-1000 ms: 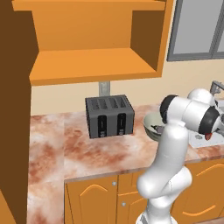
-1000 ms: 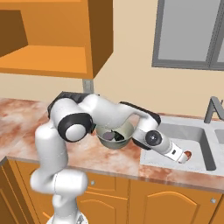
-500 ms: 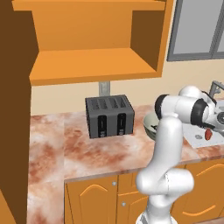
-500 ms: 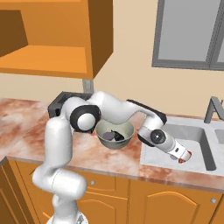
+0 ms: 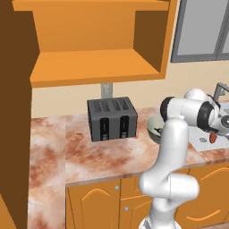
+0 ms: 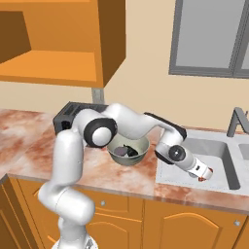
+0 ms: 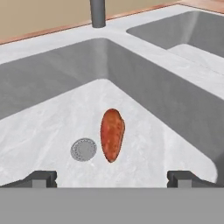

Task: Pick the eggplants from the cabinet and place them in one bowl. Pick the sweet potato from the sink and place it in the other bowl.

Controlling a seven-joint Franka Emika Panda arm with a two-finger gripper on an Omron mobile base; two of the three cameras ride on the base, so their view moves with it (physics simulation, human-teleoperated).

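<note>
My gripper (image 7: 112, 179) is open and hovers low in the sink (image 7: 52, 87), its fingers either side of the sweet potato (image 7: 112, 135) and short of it. This reddish-orange lump lies on the basin floor beside the round drain (image 7: 83, 149). From the right base view the gripper (image 6: 204, 173) reaches down over the sink (image 6: 219, 148), with the sweet potato (image 6: 202, 179) just past its tip. Dark eggplants (image 6: 127, 151) lie in the pale grey-green bowl (image 6: 142, 144) on the counter. The cabinet (image 5: 94, 67) stands open above. The other bowl is out of view.
A black toaster (image 5: 112, 118) stands on the marble counter left of the grey-green bowl (image 5: 152, 126). The grey faucet (image 6: 237, 121) rises behind the sink, its base (image 7: 98, 13) ahead of the hand. A second basin (image 7: 188, 26) lies beyond a dividing wall.
The arm's upper links have swung right, toward the sink, while the hand stays low over the basin. The gripper has stayed open.
</note>
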